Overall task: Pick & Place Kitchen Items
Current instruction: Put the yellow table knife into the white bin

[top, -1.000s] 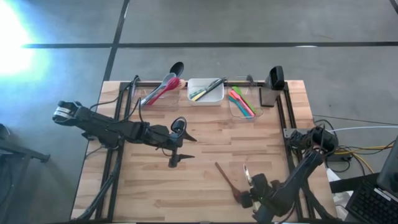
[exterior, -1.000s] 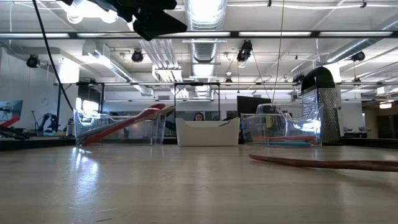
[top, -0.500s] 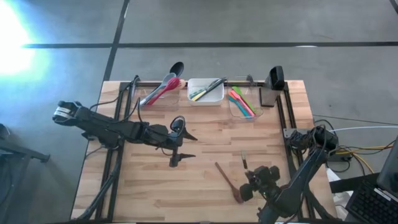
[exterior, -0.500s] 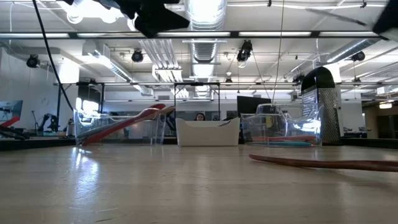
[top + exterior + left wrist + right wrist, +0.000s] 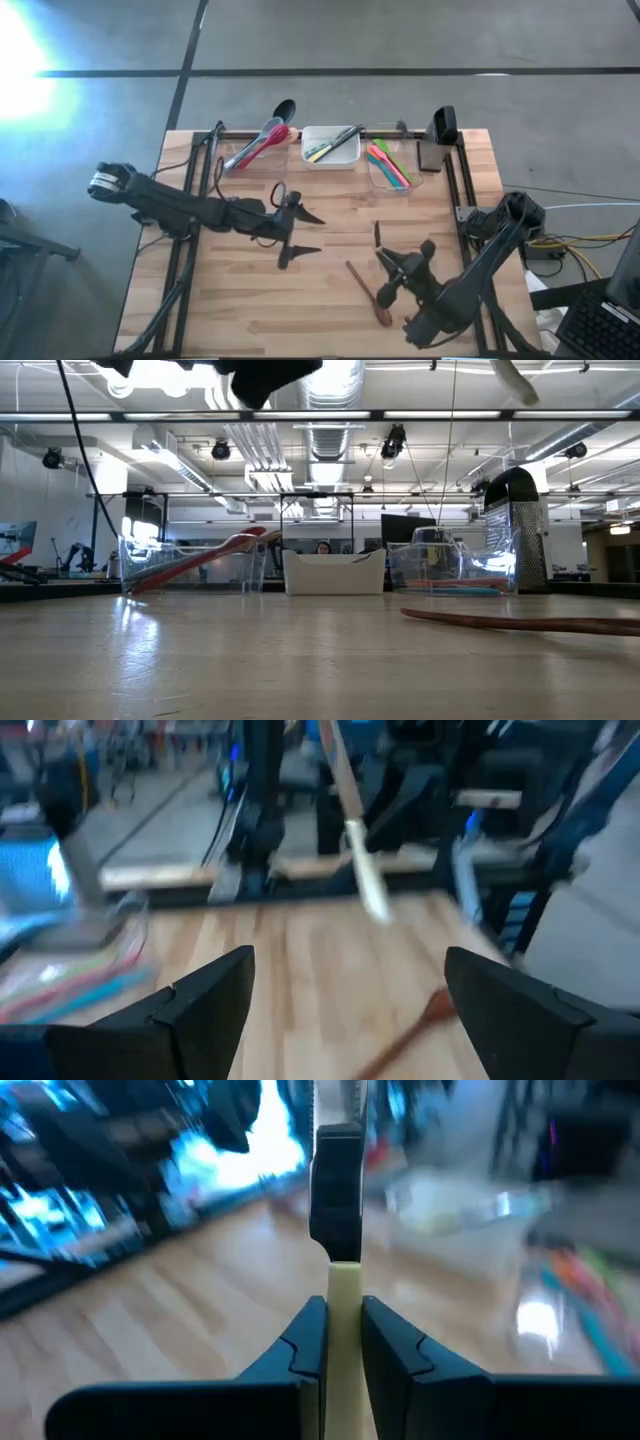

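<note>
My right gripper [image 5: 392, 262] hangs above the table's near right part, shut on a piece of cream-handled cutlery [image 5: 338, 1200] that also shows in the left wrist view [image 5: 362, 870]. Its tip shows high in the low view [image 5: 510, 380]. A wooden spoon [image 5: 367, 293] lies flat on the table just below and to the near side of it. My left gripper [image 5: 300, 232] stands open above the table's middle left, nothing between its fingers [image 5: 205, 1005]. My right gripper pinches the cutlery's cream handle [image 5: 344, 1292] between its two fingers. The fingers come slanting from the table's near right side, almost level. The rest of the piece reaches out past the fingertips, and the whole piece is lifted clear of the table.
Three tubs stand along the far edge: a clear one [image 5: 250, 152] with red and black spoons, a white one [image 5: 331, 148] with cutlery, and a clear one [image 5: 390, 165] with coloured spatulas. A grater [image 5: 515, 525] stands at the far right. Black frame rails [image 5: 455, 185] border the table.
My right gripper has risen and gone toward the table's far edge and a little left, turning as it went. It stays shut on the cream-handled cutlery, which has come up clear of the table. The wooden spoon has stayed in place.
</note>
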Robot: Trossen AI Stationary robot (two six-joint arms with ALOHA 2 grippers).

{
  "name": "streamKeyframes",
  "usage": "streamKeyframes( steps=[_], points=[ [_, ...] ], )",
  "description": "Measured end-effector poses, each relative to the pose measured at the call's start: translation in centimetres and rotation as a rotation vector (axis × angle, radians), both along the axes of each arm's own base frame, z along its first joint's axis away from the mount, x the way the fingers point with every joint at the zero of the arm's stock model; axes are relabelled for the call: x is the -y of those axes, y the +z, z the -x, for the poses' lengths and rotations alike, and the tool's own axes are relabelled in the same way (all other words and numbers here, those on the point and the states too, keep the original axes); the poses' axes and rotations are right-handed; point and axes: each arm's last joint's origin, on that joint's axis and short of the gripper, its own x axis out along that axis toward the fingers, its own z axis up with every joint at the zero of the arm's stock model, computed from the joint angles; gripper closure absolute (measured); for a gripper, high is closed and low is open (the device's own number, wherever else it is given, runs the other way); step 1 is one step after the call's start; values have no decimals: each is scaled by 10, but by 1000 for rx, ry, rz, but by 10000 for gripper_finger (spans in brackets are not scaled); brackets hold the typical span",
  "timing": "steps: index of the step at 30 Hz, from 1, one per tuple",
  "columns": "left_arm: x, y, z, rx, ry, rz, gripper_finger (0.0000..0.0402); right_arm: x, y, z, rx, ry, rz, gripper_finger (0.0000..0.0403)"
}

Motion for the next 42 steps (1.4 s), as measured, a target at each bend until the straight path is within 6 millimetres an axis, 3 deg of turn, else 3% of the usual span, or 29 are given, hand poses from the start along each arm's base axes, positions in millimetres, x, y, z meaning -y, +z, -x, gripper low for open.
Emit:
streamKeyframes(
  steps=[8, 17, 28, 37, 42],
  points=[
    [5, -8, -21, 211, -137, 133, 74, 1, 18, -1, 111, 67, 221, 374],
    [9, -19, -68, 224, 93, 157, 74, 6, 24, -9, 134, 44, 299, 374],
    [23, -6, -110, 194, 93, 159, 74, 16, 24, -18, 100, 7, 331, 374],
    [26, -2, -128, 196, 111, 146, 78, 15, 24, -18, 106, 7, 325, 374],
    [25, -1, -129, 204, 147, 126, 110, 15, 24, -19, 110, 5, 321, 374]
  ],
)
